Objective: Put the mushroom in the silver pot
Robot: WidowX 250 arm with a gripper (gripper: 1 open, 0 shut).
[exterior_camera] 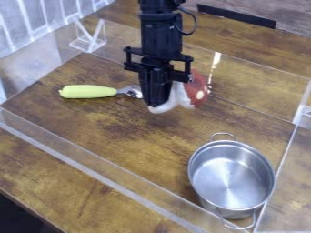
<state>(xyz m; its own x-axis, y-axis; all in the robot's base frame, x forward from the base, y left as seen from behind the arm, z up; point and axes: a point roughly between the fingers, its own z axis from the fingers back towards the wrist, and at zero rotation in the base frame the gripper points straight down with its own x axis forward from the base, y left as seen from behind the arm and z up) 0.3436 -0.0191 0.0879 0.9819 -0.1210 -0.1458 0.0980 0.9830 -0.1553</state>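
One robot arm over a wooden desk [127, 146], seen from the near edge. The gripper [158, 98] points almost straight down above the middle of the desk, somewhat toward the far edge. Its black fingers [149, 87] are drawn together and clamp the mushroom [192, 90] at the white stem, with no gap visible between fingers and stem.

The mushroom sits at the fingertips, and most of it projects to the side facing the right edge of the desk. Its long axis lies close to level rather than upright. The stem end is at the fingers, and the red-brown cap points toward the right edge and slightly toward the far edge. The cap is clear of the fingers. Whether the underside of the stem touches the desk surface cannot be told from this view.

The silver pot [231, 177] stands upright near the near right corner, well apart from the mushroom and the gripper. Its mouth is open upward, its polished inside is visible, and one loop handle on its rim faces the near edge.

A yellow-handled spoon [87, 91] lies flat toward the left edge. Its handle points left, and its metal end lies just beside the fingers. A low clear plastic wall [85, 157] runs along the near side of the working area.
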